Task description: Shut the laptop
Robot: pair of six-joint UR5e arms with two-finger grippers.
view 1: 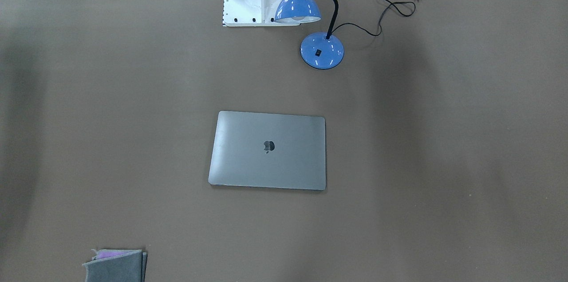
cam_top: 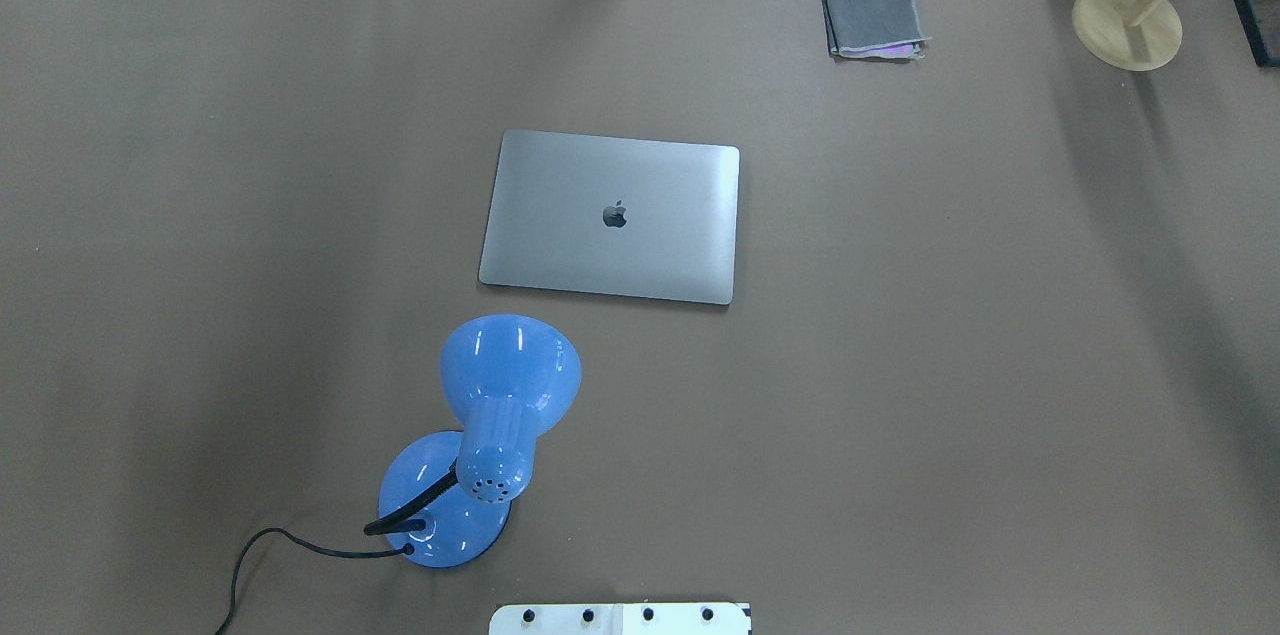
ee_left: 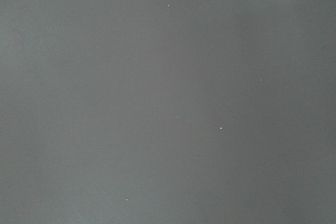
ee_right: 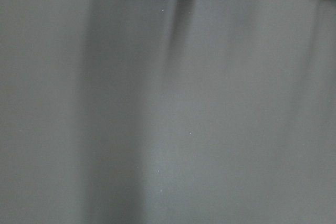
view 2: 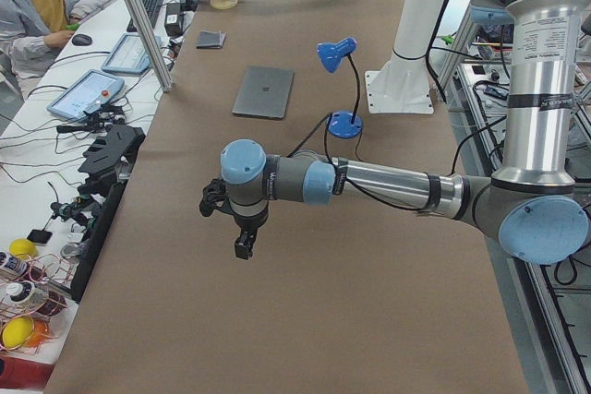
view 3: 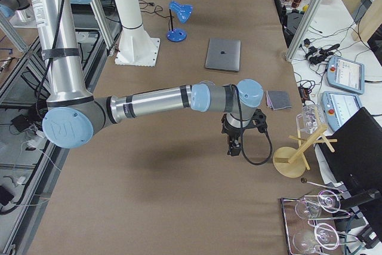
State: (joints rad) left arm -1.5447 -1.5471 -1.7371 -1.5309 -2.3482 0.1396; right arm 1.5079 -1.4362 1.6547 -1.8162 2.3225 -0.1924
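The silver-grey laptop lies shut and flat at the middle of the table, its lid with the dark apple logo facing up; it also shows in the front view and both side views. My left gripper hangs over bare table far from the laptop, seen only in the left side view. My right gripper hangs over bare table at the other end, seen only in the right side view. I cannot tell whether either is open or shut. The left wrist view shows only brown table surface; the right one also shows a dark object's corner.
A blue desk lamp with a black cord stands near the robot base. A folded grey cloth lies at the far side. A wooden stand sits at the far right corner. Glasses rest on a tray.
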